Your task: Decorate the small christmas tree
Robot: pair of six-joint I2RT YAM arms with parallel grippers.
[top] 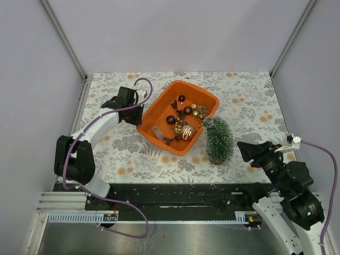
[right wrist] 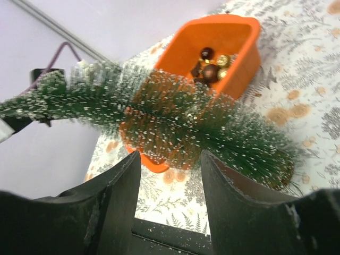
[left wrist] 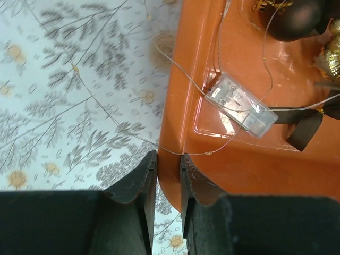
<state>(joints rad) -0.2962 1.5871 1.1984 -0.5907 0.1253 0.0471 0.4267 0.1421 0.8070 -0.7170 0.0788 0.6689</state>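
Note:
The small christmas tree (top: 218, 139) stands upright on the table, just right of the orange tub (top: 197, 88). In the right wrist view the tree (right wrist: 175, 114) lies across the picture, ahead of the fingers. My right gripper (right wrist: 171, 153) is open and empty, a short way right of the tree in the top view (top: 243, 147). My left gripper (left wrist: 169, 155) sits at the tub's left wall (left wrist: 171, 122), one finger outside and one inside, pressed against it. A thin light wire (left wrist: 106, 114) crosses just past the fingertips. Its clear battery box (left wrist: 241, 106) lies inside the tub.
Gold and brown baubles (top: 187, 119) and dark ribbon bows (left wrist: 305, 130) lie in the tub. The wire trails out over the floral tablecloth (top: 249, 101). Grey walls close the table on three sides; a black rail (top: 175, 199) runs along the near edge.

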